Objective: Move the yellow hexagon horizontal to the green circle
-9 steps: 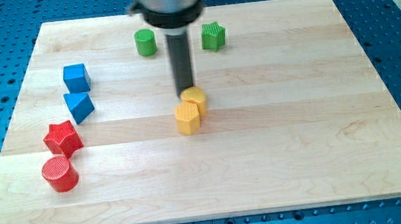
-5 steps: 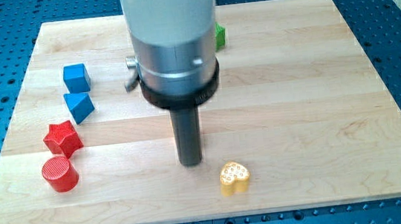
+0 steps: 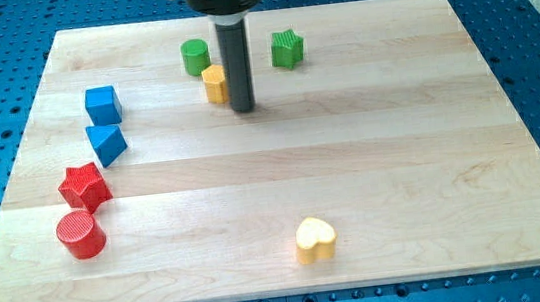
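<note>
Where the rod crosses in front of it, the yellow hexagon is partly covered at its right edge, but most of it is seen and its many-sided outline can be made out. The arm's upper body is cut off by the view's top edge, with only a grey collar and dark ring shown above the rod. No grasping end effector is shown, so nothing can be said of it being released or clenched; a straight dark rod is seen instead, held upright and dropping from the top centre of the view. My tip is placed on the counter just at the right of the yellow hexagon, touching it or very nearly so; contact cannot be confirmed. The yellow hexagon is found just below and slightly right of the green circle, close to it, near the counter's top edge. A green star is seen to the rod's right, level with the green circle. A yellow heart lies well apart near the view's bottom. Along the left side are ranged a blue cube, a blue triangle, a red star and a red cylinder.
</note>
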`<state>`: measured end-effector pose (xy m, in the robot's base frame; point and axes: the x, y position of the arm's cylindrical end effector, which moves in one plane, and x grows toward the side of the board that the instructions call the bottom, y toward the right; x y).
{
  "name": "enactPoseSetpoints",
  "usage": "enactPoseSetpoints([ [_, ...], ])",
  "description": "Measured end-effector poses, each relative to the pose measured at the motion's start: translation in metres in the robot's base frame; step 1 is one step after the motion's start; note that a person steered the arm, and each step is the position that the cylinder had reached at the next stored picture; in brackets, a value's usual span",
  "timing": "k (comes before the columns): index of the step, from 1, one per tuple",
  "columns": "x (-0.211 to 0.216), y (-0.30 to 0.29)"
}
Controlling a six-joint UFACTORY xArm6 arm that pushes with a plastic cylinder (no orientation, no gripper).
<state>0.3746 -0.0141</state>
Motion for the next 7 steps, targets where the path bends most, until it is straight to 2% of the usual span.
enactPoseSetpoints([
  [1, -0.021, -0.02],
  [2, -0.02, -0.11],
  [3, -0.031, -0.121],
  [4, -0.068, -0.135],
  [5, -0.05, -0.13],
  [6, 0.054, -0.035],
  [7, 0.143, -0.004],
])
